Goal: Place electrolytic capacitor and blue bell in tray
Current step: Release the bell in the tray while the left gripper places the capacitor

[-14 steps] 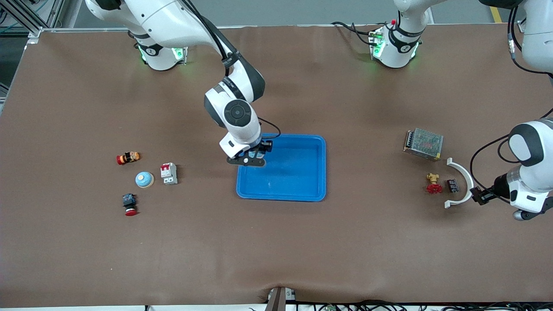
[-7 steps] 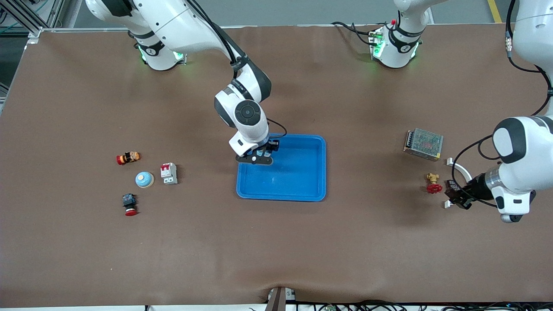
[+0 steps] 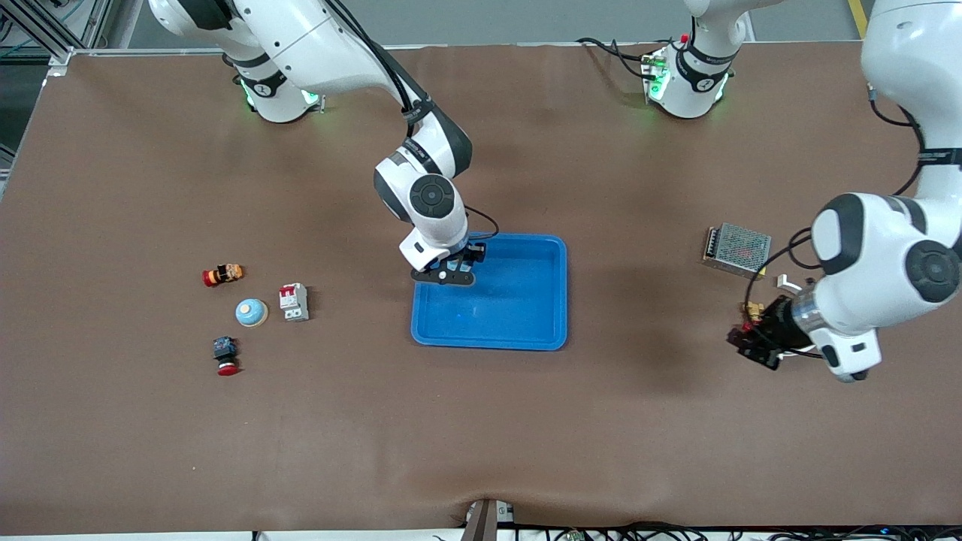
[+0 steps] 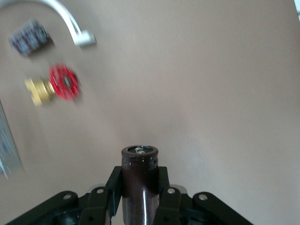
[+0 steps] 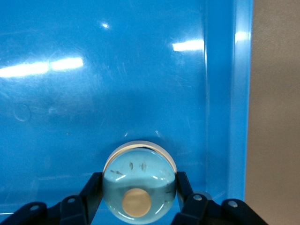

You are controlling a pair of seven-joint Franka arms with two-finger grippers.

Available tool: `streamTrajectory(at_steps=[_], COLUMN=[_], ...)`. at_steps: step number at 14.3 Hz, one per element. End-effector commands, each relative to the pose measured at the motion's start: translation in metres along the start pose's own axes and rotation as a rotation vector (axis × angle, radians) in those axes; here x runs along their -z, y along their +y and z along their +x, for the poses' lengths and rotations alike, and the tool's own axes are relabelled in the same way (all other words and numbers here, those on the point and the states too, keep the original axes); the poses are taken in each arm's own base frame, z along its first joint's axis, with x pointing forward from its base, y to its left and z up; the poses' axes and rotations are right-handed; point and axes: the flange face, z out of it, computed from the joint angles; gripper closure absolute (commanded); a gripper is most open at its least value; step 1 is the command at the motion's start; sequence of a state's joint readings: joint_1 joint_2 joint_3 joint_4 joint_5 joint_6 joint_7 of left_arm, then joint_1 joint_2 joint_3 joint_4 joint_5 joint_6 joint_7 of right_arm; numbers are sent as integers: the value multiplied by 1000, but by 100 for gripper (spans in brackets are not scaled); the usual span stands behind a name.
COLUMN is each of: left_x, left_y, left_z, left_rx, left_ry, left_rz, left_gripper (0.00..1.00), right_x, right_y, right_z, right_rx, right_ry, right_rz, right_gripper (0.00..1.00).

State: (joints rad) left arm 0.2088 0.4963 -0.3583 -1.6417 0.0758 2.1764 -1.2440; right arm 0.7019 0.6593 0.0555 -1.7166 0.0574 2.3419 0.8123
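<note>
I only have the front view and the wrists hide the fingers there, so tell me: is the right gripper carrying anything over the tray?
Observer: Yes. The right gripper is shut on a pale blue bell, above the tray floor, close to its rim.
Operator: And the left gripper?
Observer: The left gripper is shut on a dark brown capacitor, over bare table near the red valve.

Front camera high, facing robots; wrist cameras close; right wrist shares tray [image 3: 526, 330], perhaps corner.
</note>
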Motion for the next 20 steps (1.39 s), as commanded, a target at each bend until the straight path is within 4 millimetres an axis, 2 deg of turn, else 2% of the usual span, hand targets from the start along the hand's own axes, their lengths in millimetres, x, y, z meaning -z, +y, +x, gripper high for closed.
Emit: streamTrajectory(at_steps=[1, 4, 7, 10, 11, 12, 16, 18, 19, 20], left_x=[4, 1, -5, -12, -18, -27, -60, -74, -80, -86], left_y=[20, 39, 55, 71, 71, 72, 79, 77, 76, 76], left_z=[-52, -102, -149, -185, -195, -204, -242, -258, -274, -287], left_rx=[78, 148, 202, 266, 284, 313, 389, 422, 427, 427], left_ry=[15, 7, 20, 12, 9, 4, -2, 24, 38, 49], left_rz=[11, 4, -1, -10, -2, 10, 41, 52, 53, 50], left_gripper=[100, 100, 100, 100, 100, 100, 100, 100, 100, 100], right_x=[-2, -6, -6, -5, -5, -5, 5, 42, 55, 76], right_y=[-1, -2, -2, -2, -2, -1, 0, 3, 9, 17], right_z=[-3, -2, -2, -2, -2, -2, -3, -2, 0, 4], right_rx=[-6, -7, -8, -10, -10, -12, -44, -37, -37, -24], right_ry=[9, 15, 14, 14, 14, 12, -7, -4, -18, -20], right_rz=[-2, 5, 5, 5, 5, 3, -14, -10, -25, -29], right_gripper=[47, 47, 40, 23, 6, 0, 0, 0, 0, 0])
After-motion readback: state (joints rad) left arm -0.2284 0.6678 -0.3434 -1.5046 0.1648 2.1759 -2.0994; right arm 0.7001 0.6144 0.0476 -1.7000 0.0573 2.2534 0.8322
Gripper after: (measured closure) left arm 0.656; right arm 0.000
